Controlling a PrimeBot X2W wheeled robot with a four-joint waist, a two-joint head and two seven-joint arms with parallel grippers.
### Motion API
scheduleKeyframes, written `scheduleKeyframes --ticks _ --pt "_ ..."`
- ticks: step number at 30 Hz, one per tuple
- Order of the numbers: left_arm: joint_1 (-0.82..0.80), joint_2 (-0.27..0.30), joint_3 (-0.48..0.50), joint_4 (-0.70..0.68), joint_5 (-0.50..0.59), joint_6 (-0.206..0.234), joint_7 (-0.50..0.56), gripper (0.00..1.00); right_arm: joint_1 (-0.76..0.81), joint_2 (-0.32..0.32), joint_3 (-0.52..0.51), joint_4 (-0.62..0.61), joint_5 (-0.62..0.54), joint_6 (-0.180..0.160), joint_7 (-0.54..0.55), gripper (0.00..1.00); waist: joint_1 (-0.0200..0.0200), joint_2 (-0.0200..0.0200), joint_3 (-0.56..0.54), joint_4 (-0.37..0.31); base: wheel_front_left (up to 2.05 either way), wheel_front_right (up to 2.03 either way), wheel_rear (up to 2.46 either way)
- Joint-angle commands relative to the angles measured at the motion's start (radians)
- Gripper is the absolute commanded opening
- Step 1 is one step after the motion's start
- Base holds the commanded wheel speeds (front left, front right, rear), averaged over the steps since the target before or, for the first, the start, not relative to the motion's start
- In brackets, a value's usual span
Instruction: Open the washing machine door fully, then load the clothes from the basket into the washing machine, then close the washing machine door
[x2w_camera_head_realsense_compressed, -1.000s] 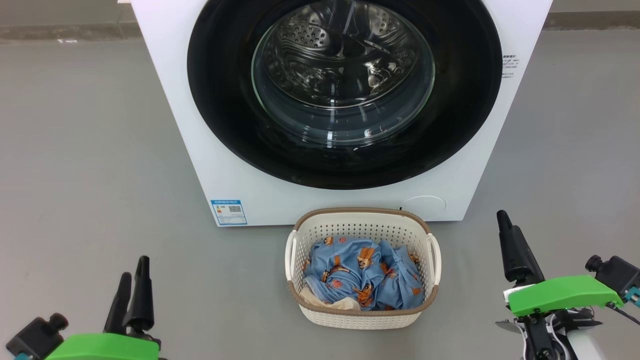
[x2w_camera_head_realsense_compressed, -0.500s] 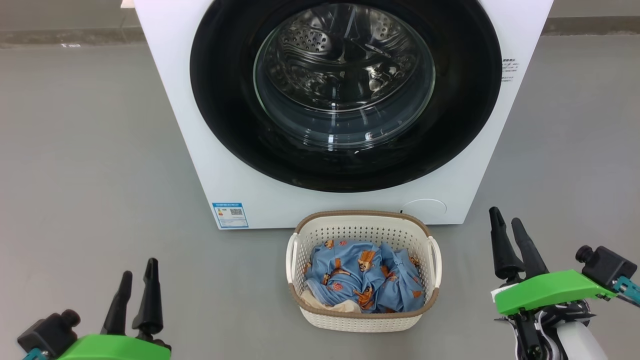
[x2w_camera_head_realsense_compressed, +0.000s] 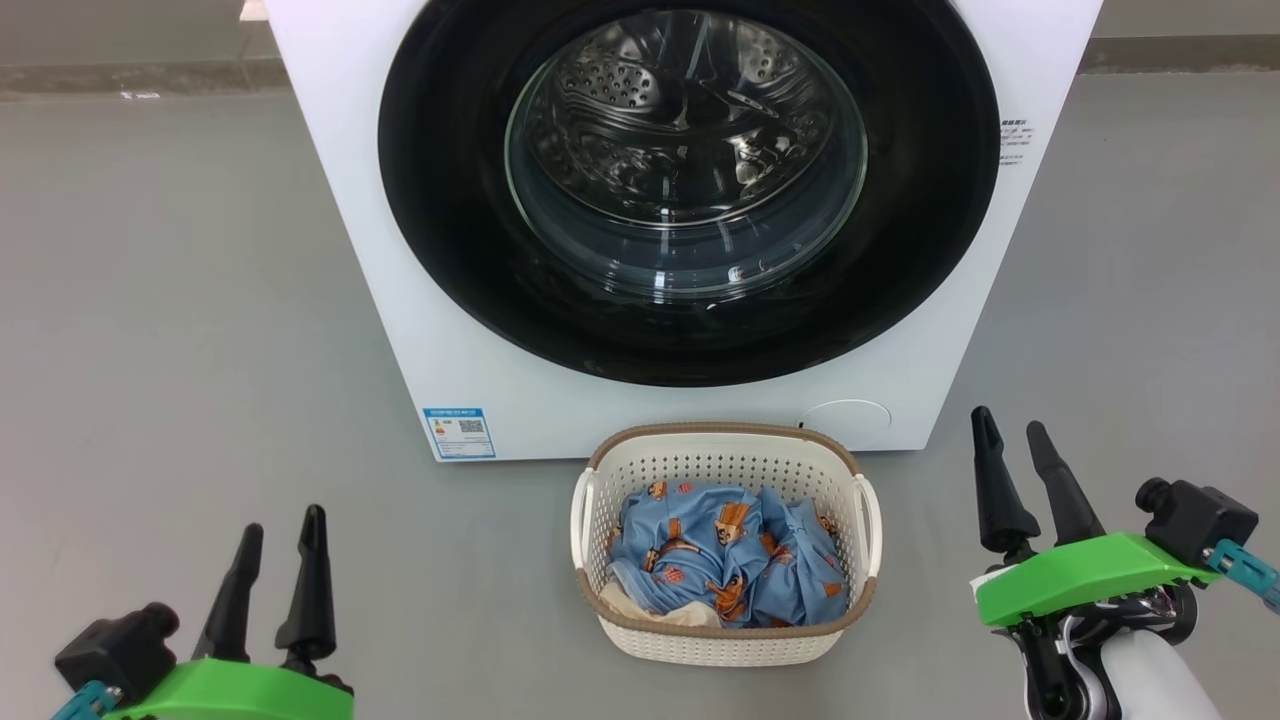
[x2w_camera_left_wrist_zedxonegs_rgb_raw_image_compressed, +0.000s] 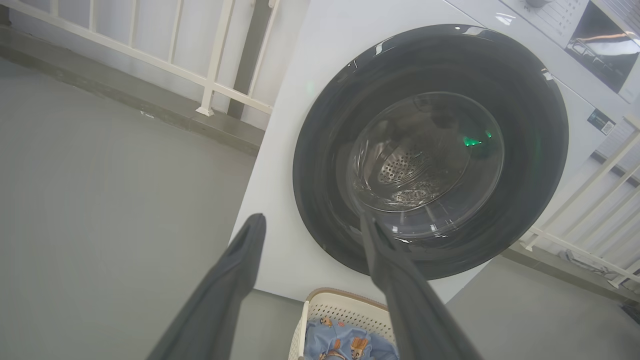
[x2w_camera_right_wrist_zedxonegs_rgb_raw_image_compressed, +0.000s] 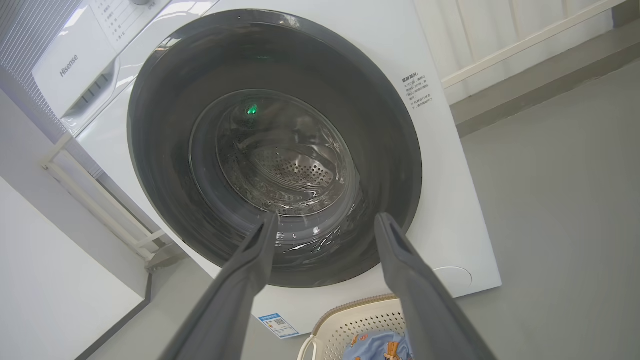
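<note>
The white washing machine (x2w_camera_head_realsense_compressed: 420, 330) stands ahead with its round black-ringed door (x2w_camera_head_realsense_compressed: 440, 200) shut; the steel drum shows through the glass window (x2w_camera_head_realsense_compressed: 690, 160). On the floor in front sits the cream basket (x2w_camera_head_realsense_compressed: 725, 445) holding the light blue bear-print clothes (x2w_camera_head_realsense_compressed: 725, 555) and a cream cloth (x2w_camera_head_realsense_compressed: 650, 610). My left gripper (x2w_camera_head_realsense_compressed: 280, 518) hovers open at the lower left, left of the basket. My right gripper (x2w_camera_head_realsense_compressed: 1008, 420) hovers open at the lower right, right of the basket. Both wrist views look at the door (x2w_camera_left_wrist_zedxonegs_rgb_raw_image_compressed: 320, 150) (x2w_camera_right_wrist_zedxonegs_rgb_raw_image_compressed: 150, 125) between open fingers.
Grey floor (x2w_camera_head_realsense_compressed: 170, 300) spreads on both sides of the machine. A blue label (x2w_camera_head_realsense_compressed: 458, 432) is at the machine's lower left corner. White railings (x2w_camera_left_wrist_zedxonegs_rgb_raw_image_compressed: 210, 75) and a wall stand behind. A white cabinet face (x2w_camera_right_wrist_zedxonegs_rgb_raw_image_compressed: 45, 280) shows to one side in the right wrist view.
The right gripper has turned and the arm has shifted a little left and up. The left gripper has crept slightly right and turned a bit. The camera has shifted slightly.
</note>
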Motion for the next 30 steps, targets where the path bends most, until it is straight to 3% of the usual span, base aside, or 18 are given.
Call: scheduleKeyframes --ticks 1,21,30 --pt "-0.058 0.027 0.021 -0.015 0.033 0.002 -0.016 1.0 -0.055 -0.008 0.02 -0.017 -0.041 0.005 -0.018 1.0 0.0 0.0 0.0 0.0 0.0 0.0 0.0" --pt "-0.09 0.051 0.001 0.0 0.222 -0.003 -0.079 1.0 -0.109 -0.011 0.043 0.039 -0.245 0.006 -0.08 1.0 0.0 0.0 0.002 0.002 0.0 0.0 0.0" --pt "-0.093 0.052 0.005 0.004 0.22 -0.005 -0.08 1.0 -0.108 -0.011 0.04 0.044 -0.246 0.006 -0.08 1.0 0.0 0.0 0.003 0.004 0.0 0.0 0.0"
